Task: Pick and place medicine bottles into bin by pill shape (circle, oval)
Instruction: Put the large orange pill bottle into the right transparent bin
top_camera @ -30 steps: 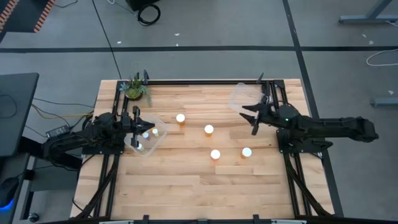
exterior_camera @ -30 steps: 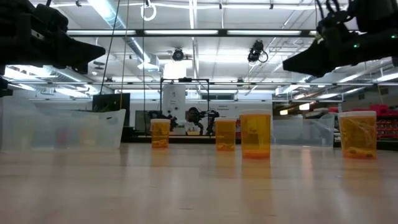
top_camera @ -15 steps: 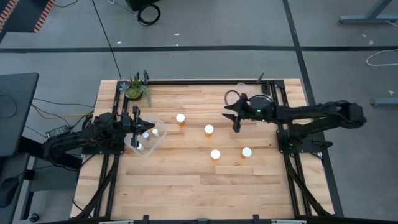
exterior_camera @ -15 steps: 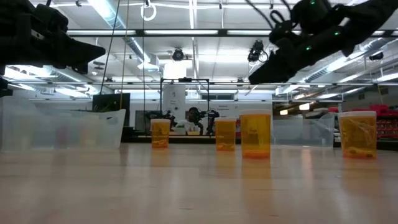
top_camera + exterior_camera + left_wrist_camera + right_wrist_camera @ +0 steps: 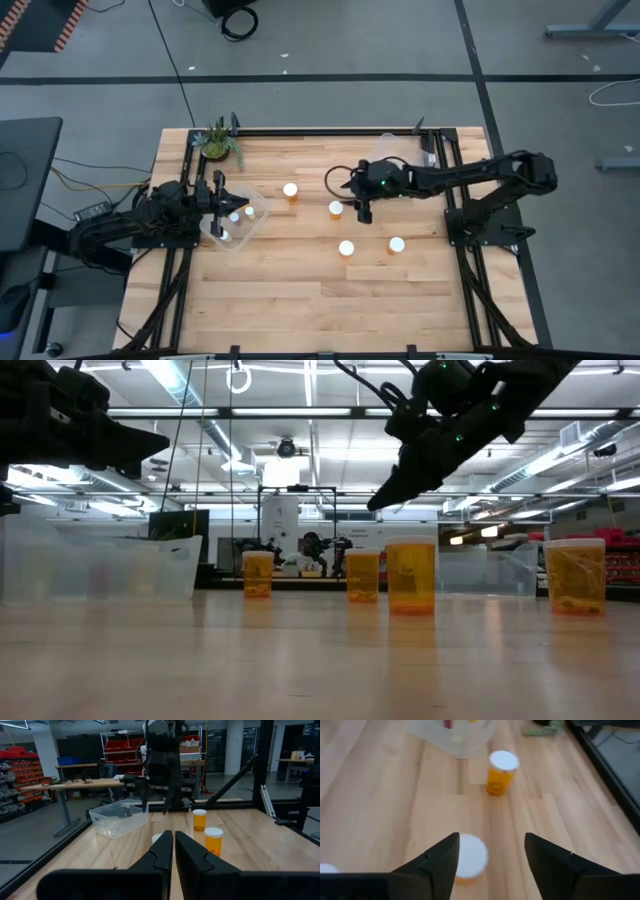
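Now, right gripper (image 5: 361,212): reaches out over the middle of the counter (image 5: 300,290), hanging just beside and above one white-capped bottle (image 5: 336,209); its jaws stand apart with nothing between them, and the right wrist view shows that bottle's cap (image 5: 470,856) below the gap between the two dark fingers (image 5: 440,857).
Left gripper (image 5: 222,196): sits at the counter's left side over the near bin (image 5: 255,225); its jaws are pressed together, empty, as the left wrist view shows (image 5: 173,851).
Medicine bottles on the open counter: four stand upright and apart from one another — one (image 5: 290,190) just right of the left bin, the one under the right gripper, and two nearer the front edge (image 5: 346,248) (image 5: 397,244).
Bottles in the left bin: white caps (image 5: 236,215) show inside the clear bin at the left; the count is hard to tell.
Second bin (image 5: 385,152): a clear bin at the far right of the counter, partly behind the right arm.
Low view: four amber bottles in a row (image 5: 411,575), the right gripper above them (image 5: 385,498).
Potted plant (image 5: 217,143): at the counter's far left corner.
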